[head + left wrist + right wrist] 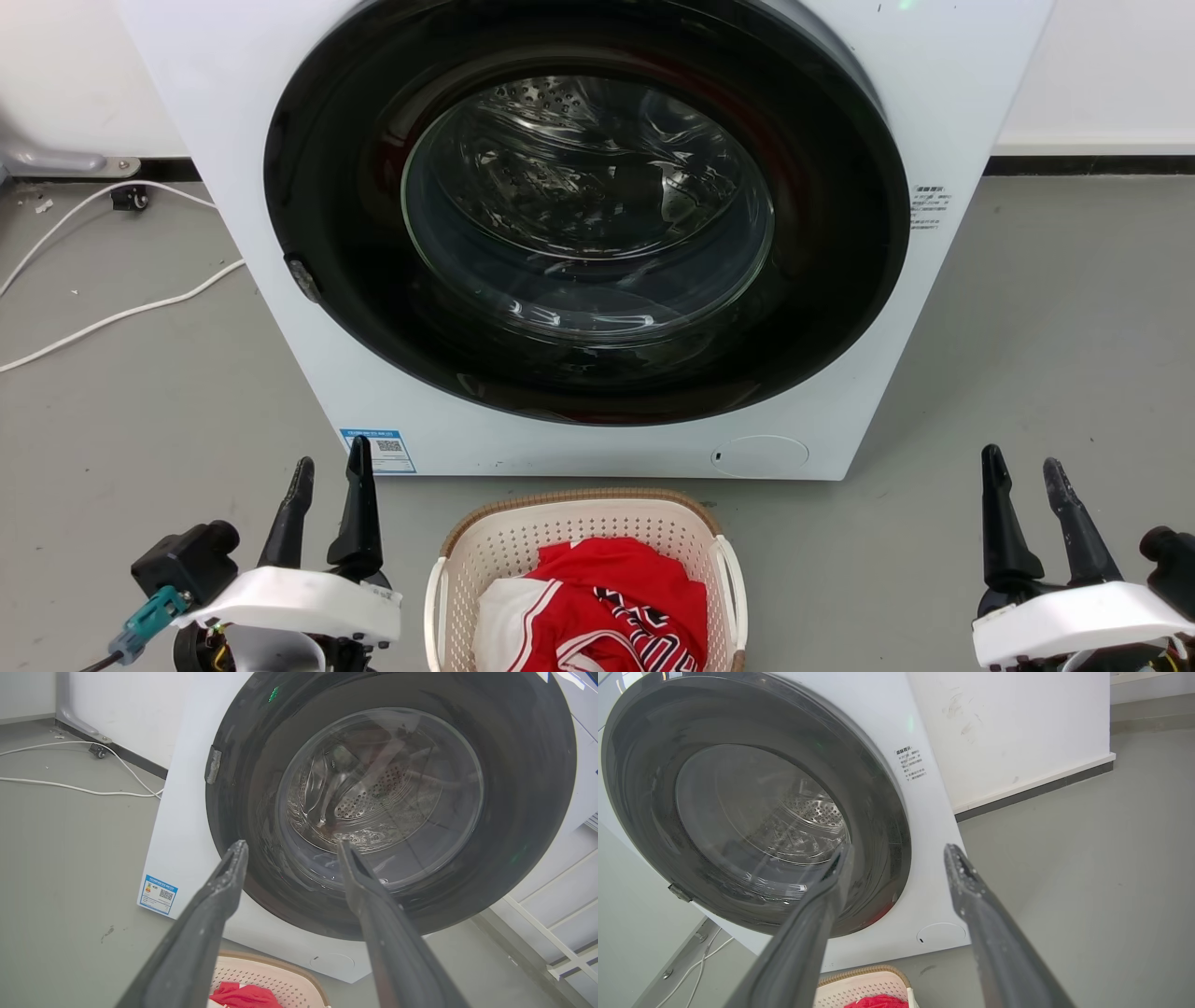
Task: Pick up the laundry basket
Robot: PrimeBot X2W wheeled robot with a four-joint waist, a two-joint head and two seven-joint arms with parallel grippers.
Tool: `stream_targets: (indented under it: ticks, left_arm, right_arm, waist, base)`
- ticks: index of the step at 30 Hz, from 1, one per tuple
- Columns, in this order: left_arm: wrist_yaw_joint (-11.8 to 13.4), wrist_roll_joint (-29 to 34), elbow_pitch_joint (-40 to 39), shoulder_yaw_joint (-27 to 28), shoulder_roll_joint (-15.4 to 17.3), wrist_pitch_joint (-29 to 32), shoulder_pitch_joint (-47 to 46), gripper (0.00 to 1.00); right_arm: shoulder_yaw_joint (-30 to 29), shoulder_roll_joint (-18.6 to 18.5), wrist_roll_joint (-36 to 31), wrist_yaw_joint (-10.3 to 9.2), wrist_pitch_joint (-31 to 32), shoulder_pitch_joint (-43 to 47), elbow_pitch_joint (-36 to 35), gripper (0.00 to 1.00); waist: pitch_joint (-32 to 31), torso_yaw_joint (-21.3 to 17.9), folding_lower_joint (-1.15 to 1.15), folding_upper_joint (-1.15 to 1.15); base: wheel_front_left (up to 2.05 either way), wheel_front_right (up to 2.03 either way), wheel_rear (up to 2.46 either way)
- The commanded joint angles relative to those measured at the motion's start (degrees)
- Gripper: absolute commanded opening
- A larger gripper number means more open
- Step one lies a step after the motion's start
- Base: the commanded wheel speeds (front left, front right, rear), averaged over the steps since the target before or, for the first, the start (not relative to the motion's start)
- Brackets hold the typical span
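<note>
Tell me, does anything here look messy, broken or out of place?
Nothing looks broken or spilled. Only loose white cables trail across the floor left of the washing machine, and the wall beside it is scuffed. The laundry basket stands upright.

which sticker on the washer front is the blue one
The blue-bordered sticker, low on the left of the washing machine, just beyond the left claw. The text label, right of the door, is plain black print on white.

Bright even light, soft shadows, glints on the door glass (588,215)
</note>
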Motion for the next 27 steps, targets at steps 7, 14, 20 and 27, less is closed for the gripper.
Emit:
stream_targets:
  ticks: [7,14,20,27]
  left_arm:
    - [-0.3,5.9,-0.1,-0.4,0.2,-1.5,0.5,1.0]
    - [0.5,10.8,0.5,-0.8,0.2,-2.5,0.5,1.0]
    - [0.9,14.3,0.7,-1.0,0.2,-3.3,0.8,1.0]
    - [1.0,17.8,0.9,-1.0,0.2,-4.2,1.0,1.0]
  right_arm:
    - [0.1,-0.2,-6.4,0.0,-1.5,0.8,-0.9,1.0]
    - [-0.2,-0.2,-11.2,0.0,-2.5,1.3,-0.9,1.0]
    - [-0.3,-0.2,-15.1,0.0,-3.3,1.7,-1.0,1.0]
    - [-0.1,-0.2,-19.2,0.0,-4.1,2.2,-1.3,1.0]
  waist:
    - [0.0,0.1,0.0,0.0]
    - [-0.1,0.2,0.0,0.0]
    - [-0.1,0.2,0.0,0.0]
    - [-0.2,0.3,0.0,0.0]
  base:
    - [0.0,0.0,0.0]
    - [0.0,0.0,0.0]
    - [0.0,0.0,0.0]
    - [0.0,0.0,0.0]
